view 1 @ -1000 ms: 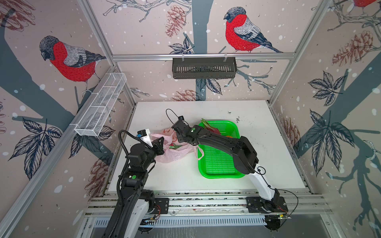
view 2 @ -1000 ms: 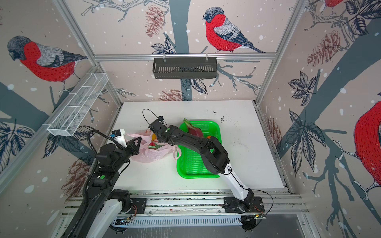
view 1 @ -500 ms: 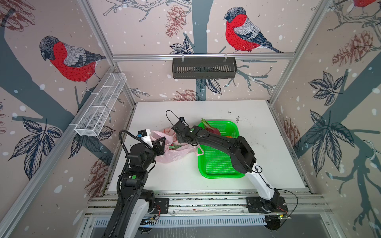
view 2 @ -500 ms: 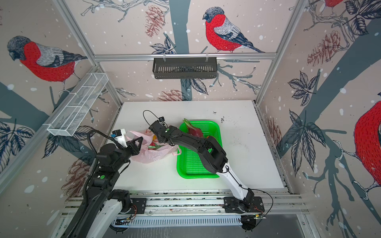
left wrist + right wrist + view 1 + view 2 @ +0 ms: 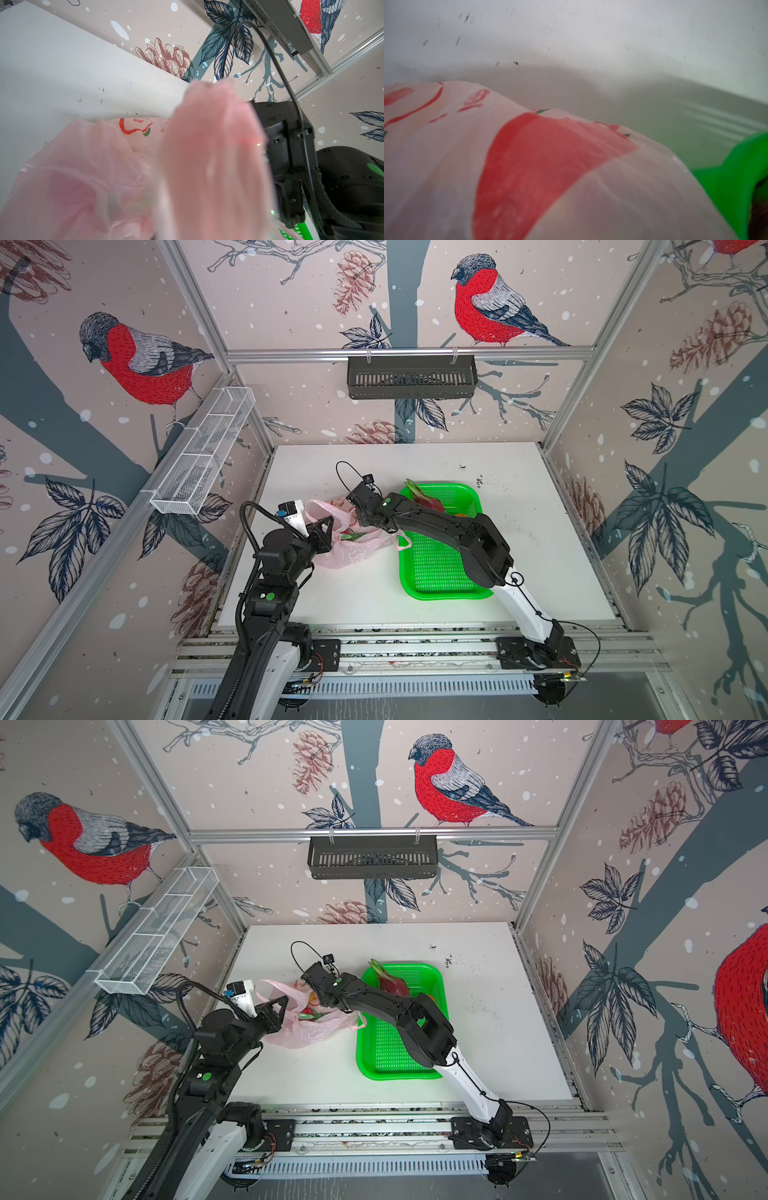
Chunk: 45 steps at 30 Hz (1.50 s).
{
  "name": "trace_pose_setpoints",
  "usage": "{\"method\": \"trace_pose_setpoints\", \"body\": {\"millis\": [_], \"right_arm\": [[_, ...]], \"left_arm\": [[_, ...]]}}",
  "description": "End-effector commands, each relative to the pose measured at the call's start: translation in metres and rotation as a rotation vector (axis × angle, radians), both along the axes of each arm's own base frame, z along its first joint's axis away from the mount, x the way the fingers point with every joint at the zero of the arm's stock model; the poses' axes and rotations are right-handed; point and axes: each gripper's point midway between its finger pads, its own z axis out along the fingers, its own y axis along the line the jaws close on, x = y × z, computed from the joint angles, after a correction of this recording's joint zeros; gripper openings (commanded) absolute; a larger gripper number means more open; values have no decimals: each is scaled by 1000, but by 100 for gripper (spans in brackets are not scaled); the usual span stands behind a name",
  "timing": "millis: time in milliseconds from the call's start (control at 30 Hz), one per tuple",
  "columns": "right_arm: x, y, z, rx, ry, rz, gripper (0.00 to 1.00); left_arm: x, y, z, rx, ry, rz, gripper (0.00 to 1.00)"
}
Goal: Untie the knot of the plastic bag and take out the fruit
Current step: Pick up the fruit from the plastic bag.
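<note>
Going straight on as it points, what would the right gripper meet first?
Probably the plastic bag: its printed film fills the right wrist view's foreground, table beyond. The right gripper's tips are hidden, so depth is unsure.

The plastic bag [image 5: 349, 556] is translucent pale pink with red printed marks and small green touches. The tray [image 5: 436, 572] is bright green, perforated all over. The dragon fruit [image 5: 392, 986] is deep pink-red with green tips. The table [image 5: 519, 572] is white, flecked with dark specks. The walls [image 5: 291, 302] are beige with red-breasted grey birds, brown pinecones and slate-blue leaves.
</note>
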Motion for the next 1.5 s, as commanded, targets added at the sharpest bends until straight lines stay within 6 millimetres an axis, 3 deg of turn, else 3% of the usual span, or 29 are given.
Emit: {"method": "trace_pose_setpoints", "body": {"millis": [0, 633, 1100, 1467], "right_arm": [[4, -1, -1, 6, -10, -26, 83], [10, 4, -19, 32, 17, -32, 80], [9, 8, -15, 59, 30, -14, 55], [-1, 12, 4, 99, 25, 18, 45]], "left_arm": [[2, 1, 9, -1, -29, 3, 20], [3, -1, 10, 5, -29, -7, 16], [5, -1, 10, 5, -27, -7, 14], [4, -1, 11, 1, -33, -7, 14]]}}
